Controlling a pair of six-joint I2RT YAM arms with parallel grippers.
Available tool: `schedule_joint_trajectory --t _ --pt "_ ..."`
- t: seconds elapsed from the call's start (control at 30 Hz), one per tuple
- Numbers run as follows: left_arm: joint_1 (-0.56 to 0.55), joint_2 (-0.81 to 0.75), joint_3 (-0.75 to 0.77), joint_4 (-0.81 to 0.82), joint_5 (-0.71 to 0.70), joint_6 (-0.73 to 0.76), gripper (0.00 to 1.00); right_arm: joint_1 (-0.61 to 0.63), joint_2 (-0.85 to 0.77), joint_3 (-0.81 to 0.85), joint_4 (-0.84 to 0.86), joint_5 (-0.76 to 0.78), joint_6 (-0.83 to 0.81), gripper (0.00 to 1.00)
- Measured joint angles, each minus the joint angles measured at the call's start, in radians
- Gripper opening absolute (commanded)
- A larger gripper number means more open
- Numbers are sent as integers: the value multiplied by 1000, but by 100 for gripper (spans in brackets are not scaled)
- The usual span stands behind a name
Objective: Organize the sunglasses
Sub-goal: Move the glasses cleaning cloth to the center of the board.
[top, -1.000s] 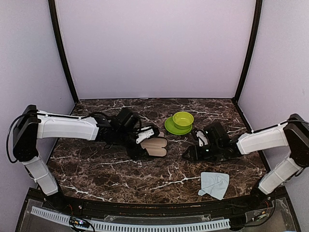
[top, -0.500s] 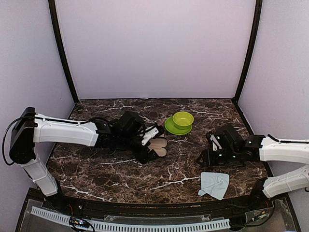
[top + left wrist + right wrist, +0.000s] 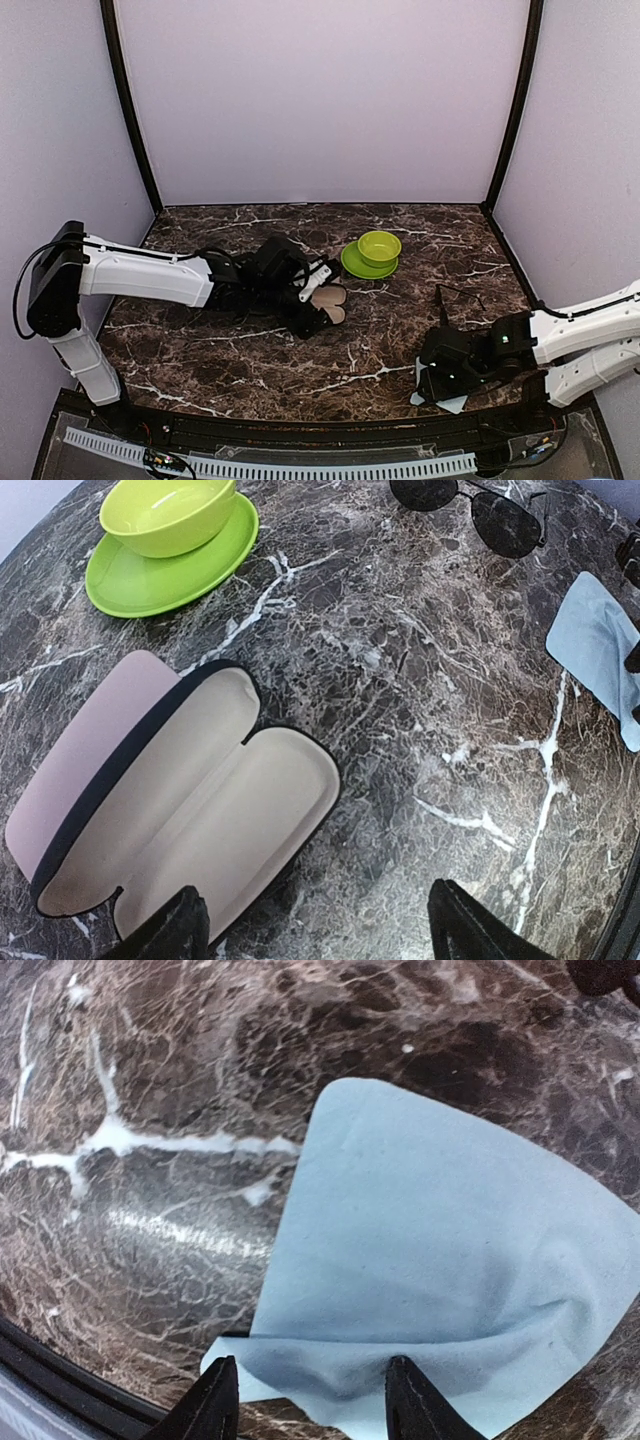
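Evidently unfinished: black sunglasses (image 3: 470, 510) lie loose on the tabletop (image 3: 400, 690), the open case (image 3: 200, 810) sits empty, and left gripper (image 3: 320, 930) and right gripper (image 3: 310, 1400) both show open, empty jaws.

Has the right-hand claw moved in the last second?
Yes: the right gripper drew back from the bowl toward the near edge, now over the cloth.

— What stands round the bench (image 3: 200, 350)?
— Plain pale-lilac walls (image 3: 320, 100) on three sides, with black posts (image 3: 128, 110) at the far corners.
— And the top?
— Dark brown marble, white-veined. Along the near edge runs a white slotted strip (image 3: 270, 462), possibly a cable duct.
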State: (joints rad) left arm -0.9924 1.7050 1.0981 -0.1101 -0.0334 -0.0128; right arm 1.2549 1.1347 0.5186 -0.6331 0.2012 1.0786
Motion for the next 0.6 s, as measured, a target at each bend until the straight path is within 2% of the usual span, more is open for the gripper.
schedule_joint_trajectory --t 0.23,0.6 --pt "-14 17 14 -10 -10 -4 78 -18 26 44 -3 85 -11 46" --pt "-16 28 14 -11 -10 -10 78 -154 105 87 60 93 -166 37"
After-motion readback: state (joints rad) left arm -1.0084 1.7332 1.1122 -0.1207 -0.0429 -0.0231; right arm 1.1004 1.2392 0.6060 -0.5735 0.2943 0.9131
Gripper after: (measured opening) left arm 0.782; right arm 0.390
